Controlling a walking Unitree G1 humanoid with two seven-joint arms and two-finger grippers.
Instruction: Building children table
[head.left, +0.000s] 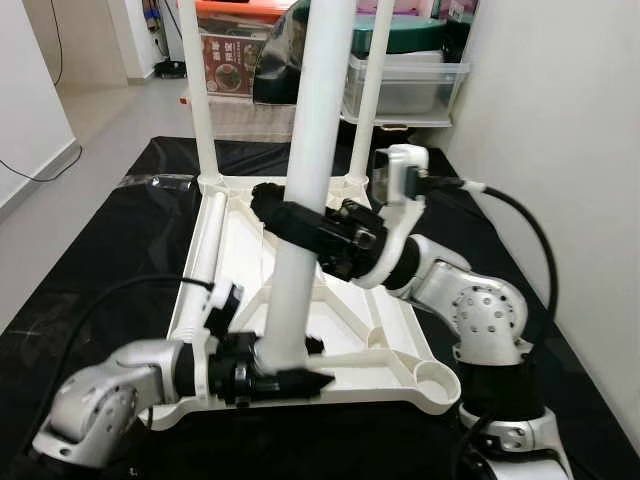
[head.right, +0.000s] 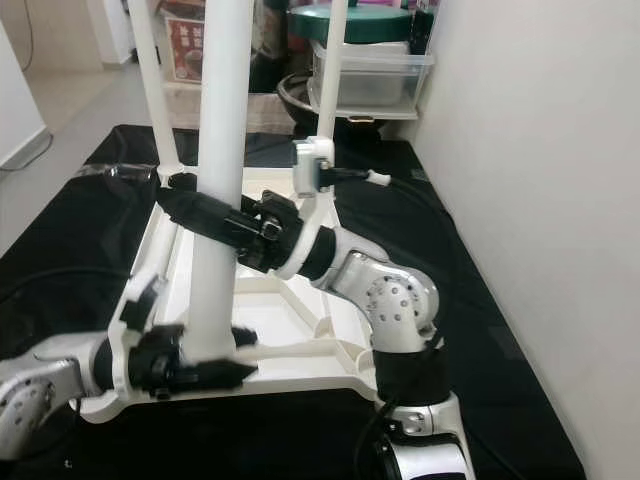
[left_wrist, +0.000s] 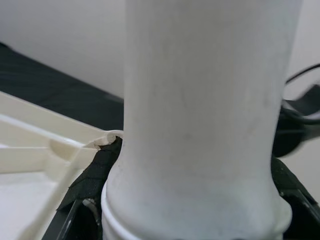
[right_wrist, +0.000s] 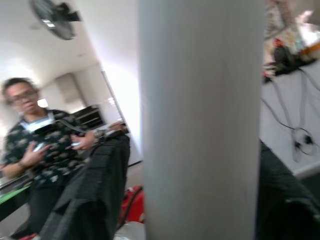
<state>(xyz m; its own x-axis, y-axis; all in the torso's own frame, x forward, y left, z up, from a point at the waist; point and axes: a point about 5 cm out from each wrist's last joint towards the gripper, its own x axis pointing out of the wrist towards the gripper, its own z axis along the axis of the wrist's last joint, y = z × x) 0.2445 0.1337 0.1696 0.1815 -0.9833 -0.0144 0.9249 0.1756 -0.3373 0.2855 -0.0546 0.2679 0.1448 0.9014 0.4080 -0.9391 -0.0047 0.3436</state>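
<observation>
Left gripper clamping base of thick white plastic table leg, near front edge of overturned white plastic tabletop lying on black floor sheet. Right gripper gripping same leg higher up. Two thinner white legs standing upright at far corners.
</observation>
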